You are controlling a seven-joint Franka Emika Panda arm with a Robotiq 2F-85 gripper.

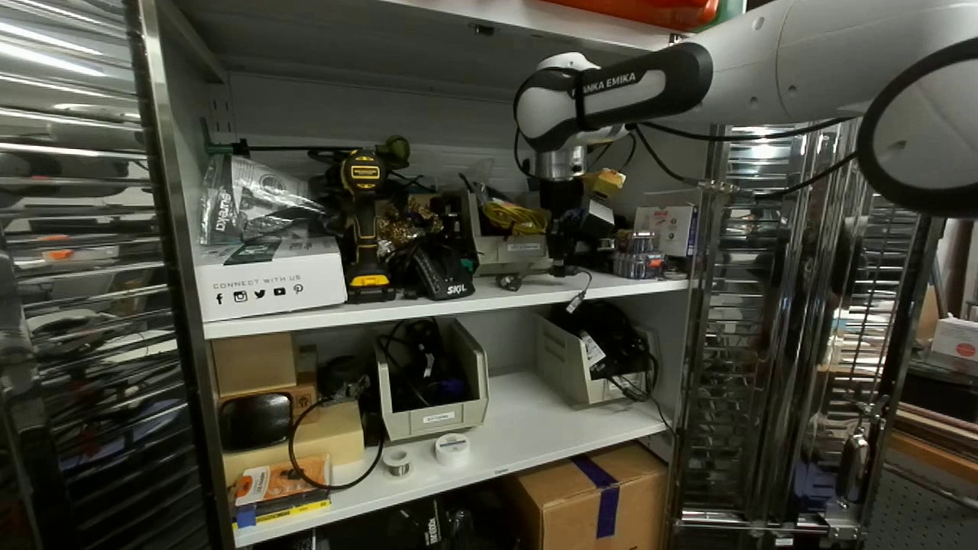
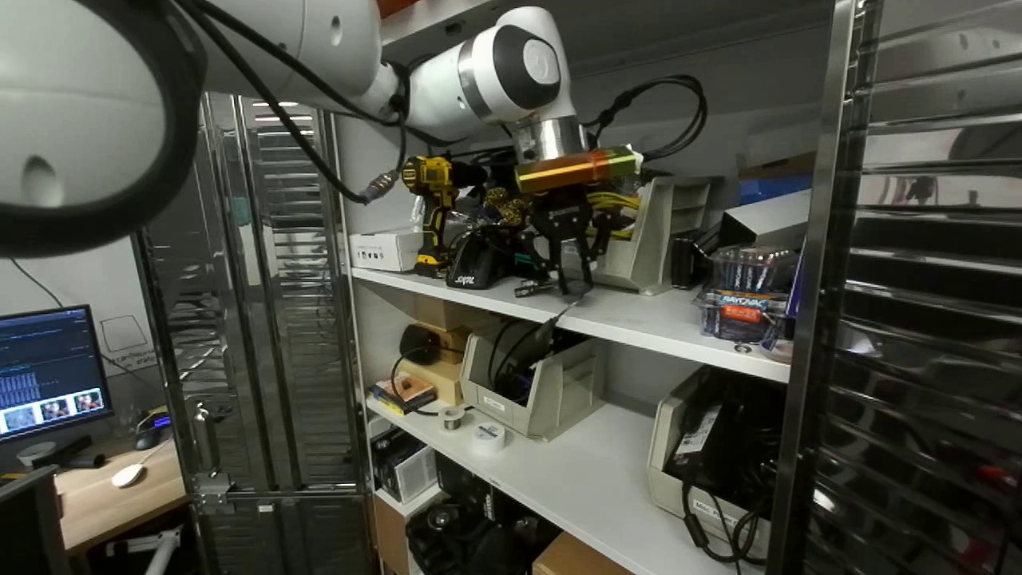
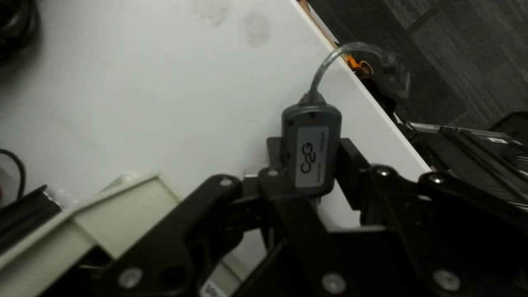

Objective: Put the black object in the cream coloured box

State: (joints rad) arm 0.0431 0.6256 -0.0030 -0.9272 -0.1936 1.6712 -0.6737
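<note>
CLAW: my claw [image 3: 310,154] squeezes the dark C2G adapter [image 3: 312,146] between its fingers [image 3: 350,169] | ADAPTER: at the white shelf [image 3: 165,90], near its front edge, cable [image 3: 358,46] reaching past | BOX: cream bin [image 3: 128,210] near me, same shelf

Both exterior views face the shelves [image 1: 527,416]; wrist view looks down closely.

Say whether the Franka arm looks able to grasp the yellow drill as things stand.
Probably not: the tool looks shut on the grey C2G adapter, and in both exterior views the black SKIL item stands between the tool and the yellow drill.
</note>
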